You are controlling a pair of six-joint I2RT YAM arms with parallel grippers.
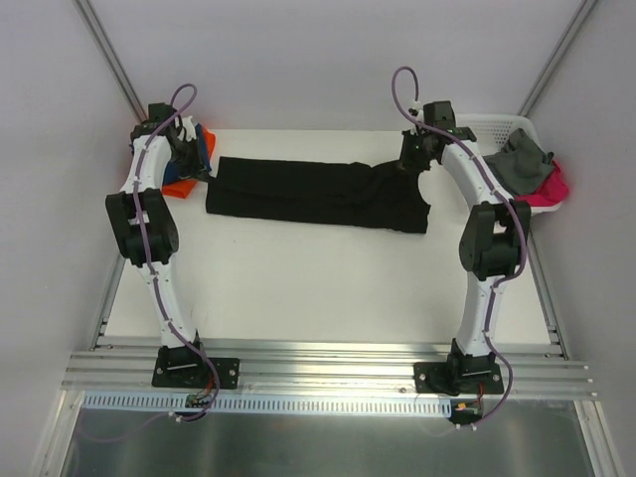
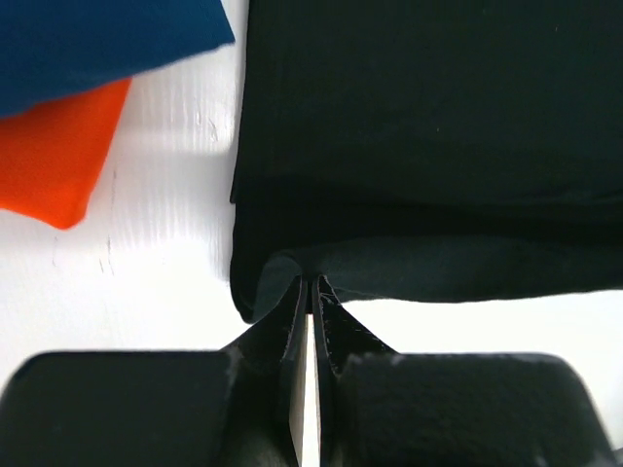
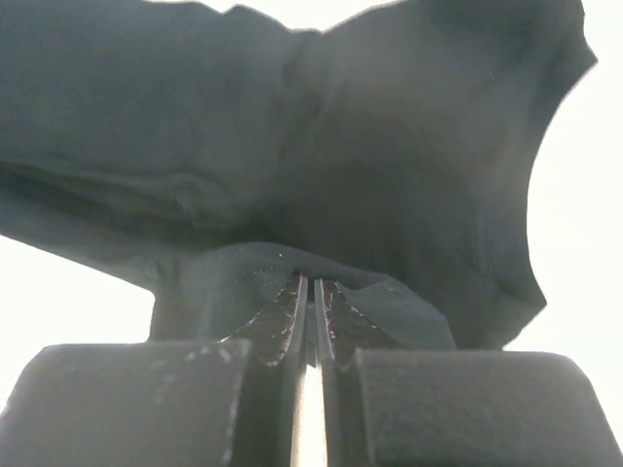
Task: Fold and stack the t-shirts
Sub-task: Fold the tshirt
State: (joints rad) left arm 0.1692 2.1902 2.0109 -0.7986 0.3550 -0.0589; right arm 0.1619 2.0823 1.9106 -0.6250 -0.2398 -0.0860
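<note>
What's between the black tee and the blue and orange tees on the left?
Only a bare strip of white table separates the black tee from the blue tee and orange tee; the left wrist view shows it.

Bright even overhead light, soft shadows, right wrist view hazy

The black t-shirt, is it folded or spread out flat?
Partly folded: the black t-shirt lies as a long narrow band, doubled layers showing in the left wrist view.

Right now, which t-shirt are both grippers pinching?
The black cloth t-shirt stretched across the table; the blue t-shirt and orange t-shirt lie stacked apart at left.
</note>
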